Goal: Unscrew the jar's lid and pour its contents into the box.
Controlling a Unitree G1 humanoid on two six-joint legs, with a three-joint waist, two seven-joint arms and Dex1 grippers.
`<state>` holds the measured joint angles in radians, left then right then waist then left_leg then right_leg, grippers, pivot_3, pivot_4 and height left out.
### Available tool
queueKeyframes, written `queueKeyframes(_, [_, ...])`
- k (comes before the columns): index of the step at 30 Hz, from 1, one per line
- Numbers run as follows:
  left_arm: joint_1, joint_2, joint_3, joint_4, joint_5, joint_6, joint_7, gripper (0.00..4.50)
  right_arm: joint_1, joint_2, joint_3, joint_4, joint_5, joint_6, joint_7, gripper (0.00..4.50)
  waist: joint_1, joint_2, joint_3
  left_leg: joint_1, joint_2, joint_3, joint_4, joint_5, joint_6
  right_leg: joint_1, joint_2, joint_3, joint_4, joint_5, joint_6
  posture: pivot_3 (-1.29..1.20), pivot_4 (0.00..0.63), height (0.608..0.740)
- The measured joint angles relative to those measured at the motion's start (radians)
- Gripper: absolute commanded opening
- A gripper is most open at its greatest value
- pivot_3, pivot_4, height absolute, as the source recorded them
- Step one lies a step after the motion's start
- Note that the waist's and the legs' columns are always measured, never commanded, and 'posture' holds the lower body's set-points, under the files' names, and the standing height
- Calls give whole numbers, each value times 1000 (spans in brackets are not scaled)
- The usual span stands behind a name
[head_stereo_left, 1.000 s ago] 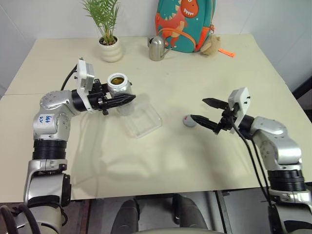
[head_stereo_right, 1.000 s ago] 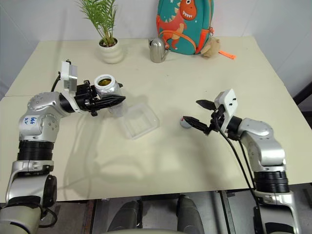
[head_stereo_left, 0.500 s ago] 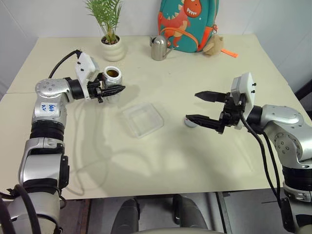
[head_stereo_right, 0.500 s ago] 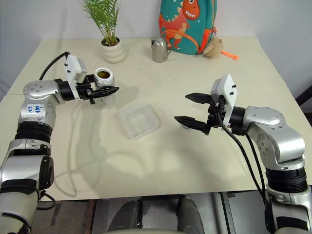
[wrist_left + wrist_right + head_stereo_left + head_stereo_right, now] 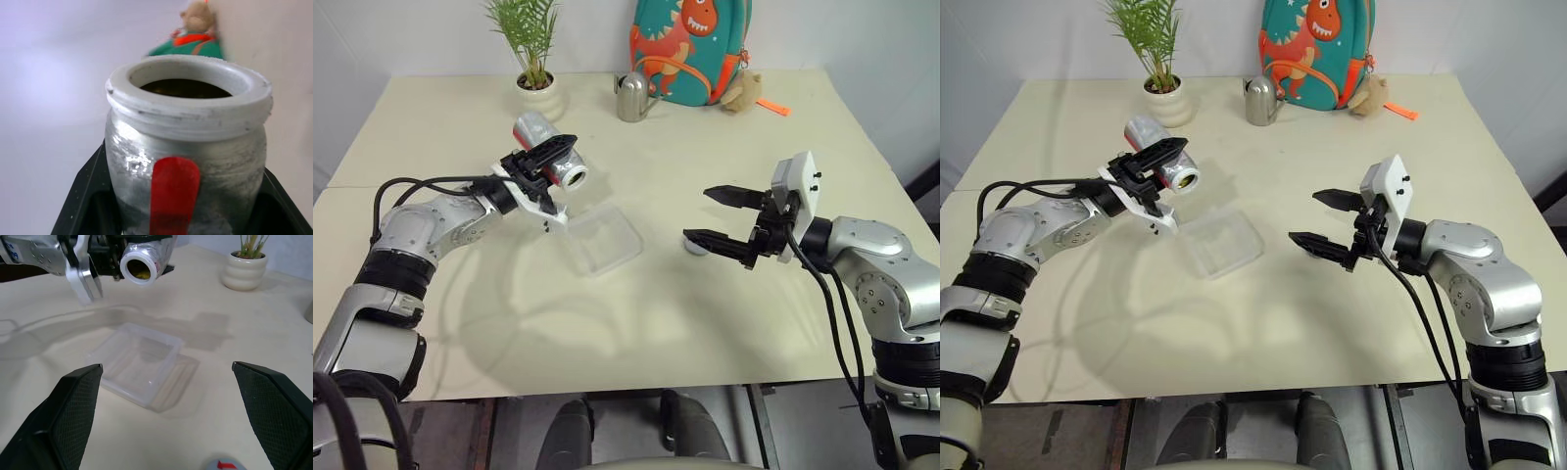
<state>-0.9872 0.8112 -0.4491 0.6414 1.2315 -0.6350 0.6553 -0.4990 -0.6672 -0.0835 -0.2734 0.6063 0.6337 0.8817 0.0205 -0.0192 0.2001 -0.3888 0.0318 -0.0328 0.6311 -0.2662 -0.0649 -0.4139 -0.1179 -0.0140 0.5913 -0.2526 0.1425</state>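
1. The left gripper [image 5: 551, 157] pinches the jar [image 5: 548, 162] above the table [image 5: 724, 323], near the middle of its left half; the jar lies tipped on its side, its open white mouth facing the box [image 5: 599, 238].

2. The box, clear and shallow, sits on the table toward the centre, just below and to the right of the jar's mouth. In the head views the mouth looks short of the box's near rim rather than over its middle, though the exact overlap is hard to judge.

3. The contents [image 5: 139, 270] show as a dark-yellowish mass inside the mouth in the right wrist view; none can be seen in the box, so the pour appears barely begun.

4. The lid [image 5: 694, 244] is off and rests on the table right of the box, partly behind the lower finger of the right gripper [image 5: 722, 217], whose jaws are spread wide and hold nothing.

5. To pour well, the mouth likely needs carrying a little farther over the box's centre, then tipping below level slowly, so the small bits drop inside rather than bounce off the rim.

6. The main risk, on this view, is spillage onto the table along the box's left rim; a low pour close to the box would reduce scatter. The right gripper is well clear.
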Motion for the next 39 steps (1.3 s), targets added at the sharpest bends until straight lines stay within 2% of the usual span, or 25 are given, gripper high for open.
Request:
queueKeyframes(4, [-59,34,-134,1,209,101,263,2008,0,16,4,-2,1,1,-10,4462,5,0,0,0,0,0,-1,0,0,0,0,0,-1,0,0,0,150,740])
queueKeyframes(10, [-82,35,-251,47,323,162,427,2008,0,35,3,-3,1,1,-23,4462,5,0,0,-1,0,1,0,-1,0,-1,0,0,0,0,0,0,150,740])
queueKeyframes(17, [-154,18,-307,121,340,200,478,2008,0,54,4,-3,0,-1,-24,4462,4,0,0,-1,0,1,0,0,-1,-1,0,0,0,0,0,0,150,740])
queueKeyframes(22, [-152,35,-303,106,257,109,454,2008,3,60,4,-3,0,-3,-24,4462,3,0,0,-1,0,2,0,1,-4,-2,0,1,0,0,0,0,150,740])
queueKeyframes(26, [-117,83,-225,72,51,-66,307,2008,14,61,6,-3,0,-4,-20,4462,3,0,0,-1,0,2,0,1,-4,-2,0,1,0,0,0,0,150,740])
queueKeyframes(28, [-74,92,-137,82,-157,-151,131,2008,14,60,7,-3,0,-5,-13,4462,2,0,0,-1,0,3,0,1,-4,-2,0,2,0,0,0,0,150,740])
queueKeyframes(31, [24,88,-10,83,-489,-169,-182,2008,16,58,9,-2,-1,-8,6,4462,0,0,0,0,0,4,0,1,-4,-2,0,3,1,0,0,0,150,740])
queueKeyframes(34, [149,47,114,72,-803,-61,-496,2008,17,54,18,1,-8,-28,32,4462,-2,0,0,1,0,4,1,1,-3,-2,0,4,2,0,0,0,150,740])
queueKeyframes(37, [263,-48,275,15,-1113,193,-738,2008,15,53,45,8,-30,-54,62,4462,-5,0,0,1,0,4,4,0,-2,-1,0,4,4,0,0,0,150,740])
queueKeyframes(39, [306,-95,376,-41,-1273,375,-826,2008,12,49,54,14,-40,-72,76,4462,-7,0,0,1,0,4,5,0,-1,-1,0,4,5,0,0,0,150,740])
